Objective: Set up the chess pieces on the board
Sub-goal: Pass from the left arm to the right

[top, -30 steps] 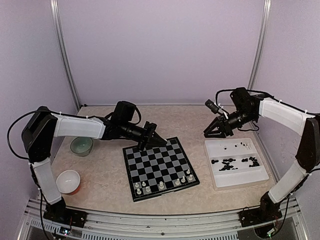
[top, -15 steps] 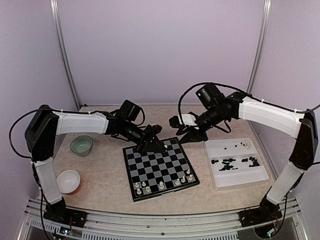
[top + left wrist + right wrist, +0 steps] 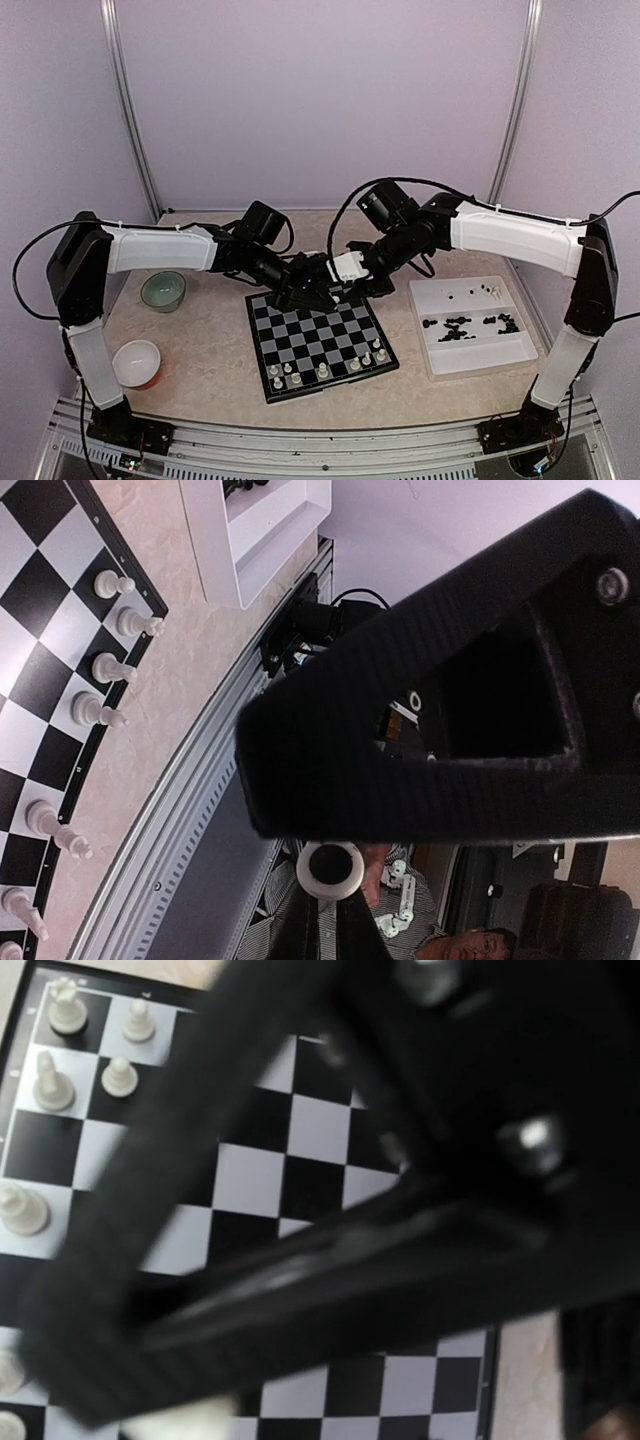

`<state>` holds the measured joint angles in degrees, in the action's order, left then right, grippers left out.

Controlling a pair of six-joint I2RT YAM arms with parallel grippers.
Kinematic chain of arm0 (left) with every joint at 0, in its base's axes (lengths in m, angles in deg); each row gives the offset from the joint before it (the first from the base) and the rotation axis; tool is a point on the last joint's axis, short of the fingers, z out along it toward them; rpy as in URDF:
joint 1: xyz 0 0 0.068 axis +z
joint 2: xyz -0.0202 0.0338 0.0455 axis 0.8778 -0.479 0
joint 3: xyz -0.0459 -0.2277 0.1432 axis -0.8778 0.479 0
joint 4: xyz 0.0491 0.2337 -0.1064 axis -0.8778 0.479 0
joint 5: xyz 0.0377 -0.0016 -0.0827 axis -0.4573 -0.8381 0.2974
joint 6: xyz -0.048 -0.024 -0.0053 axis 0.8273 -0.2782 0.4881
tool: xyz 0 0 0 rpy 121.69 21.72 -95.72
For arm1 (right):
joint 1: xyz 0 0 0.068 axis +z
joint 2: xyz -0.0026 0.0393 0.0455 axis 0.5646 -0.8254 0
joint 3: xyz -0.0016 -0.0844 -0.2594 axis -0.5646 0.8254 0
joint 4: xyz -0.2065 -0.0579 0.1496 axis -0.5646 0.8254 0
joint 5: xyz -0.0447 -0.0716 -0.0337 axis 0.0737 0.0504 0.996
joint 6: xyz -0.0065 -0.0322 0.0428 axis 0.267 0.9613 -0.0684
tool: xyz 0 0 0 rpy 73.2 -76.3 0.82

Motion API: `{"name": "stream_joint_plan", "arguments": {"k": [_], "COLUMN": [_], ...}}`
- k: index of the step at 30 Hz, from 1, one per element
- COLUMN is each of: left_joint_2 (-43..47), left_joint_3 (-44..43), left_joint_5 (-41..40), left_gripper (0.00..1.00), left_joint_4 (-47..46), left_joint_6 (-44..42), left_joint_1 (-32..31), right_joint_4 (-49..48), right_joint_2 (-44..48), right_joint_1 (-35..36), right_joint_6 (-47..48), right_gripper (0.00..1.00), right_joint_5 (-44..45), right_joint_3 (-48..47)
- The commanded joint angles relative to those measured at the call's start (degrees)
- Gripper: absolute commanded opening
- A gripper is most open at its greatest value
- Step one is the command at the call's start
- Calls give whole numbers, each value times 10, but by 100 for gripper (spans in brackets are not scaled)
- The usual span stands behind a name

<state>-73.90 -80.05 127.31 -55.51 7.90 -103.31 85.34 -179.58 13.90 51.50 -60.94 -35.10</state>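
Note:
The board (image 3: 262, 345) lies at the table's middle, with several cream-white chess pieces (image 3: 325, 368) on its near rows and its far rows bare. My left gripper (image 3: 318, 293) hovers over the board's far edge. In the left wrist view its nearly closed fingertips (image 3: 335, 905) pinch a white piece (image 3: 330, 870), round base toward the camera. My right gripper (image 3: 345, 275) meets it tip to tip and looks spread. One of its black fingers (image 3: 400, 710) sits just above the piece. The right wrist view is blurred, with the board (image 3: 320, 1130) below.
A white tray (image 3: 470, 350) right of the board holds several black pieces (image 3: 460, 325) and a few white ones at its far side. A pale green bowl (image 3: 162, 290) and a white bowl (image 3: 137, 362) stand on the left. A metal rail runs along the near edge.
My right arm has swung left from above the tray to the board's far edge, up against the left gripper. My left gripper has shifted slightly toward the near side.

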Motion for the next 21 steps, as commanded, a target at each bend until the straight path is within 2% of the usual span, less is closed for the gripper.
{"name": "stream_joint_plan", "arguments": {"k": [1,15,17,21], "left_joint_2": [16,9,6,2], "left_joint_3": [1,-1,-4,-8], "left_joint_5": [19,16,16,14], "left_gripper": [4,4,4,4], "left_joint_4": [-16,-28,-29,-29], "left_joint_6": [-2,10,11,12], "left_joint_1": [-9,-3,-3,-1], "right_joint_4": [23,66,67,63], "right_joint_2": [-4,19,19,15], "right_joint_1": [18,47,49,51], "right_joint_6": [24,27,26,23], "right_gripper": [41,38,35,23], "right_joint_5": [12,21,21,23], "right_joint_3": [-21,-21,-22,-19]}}
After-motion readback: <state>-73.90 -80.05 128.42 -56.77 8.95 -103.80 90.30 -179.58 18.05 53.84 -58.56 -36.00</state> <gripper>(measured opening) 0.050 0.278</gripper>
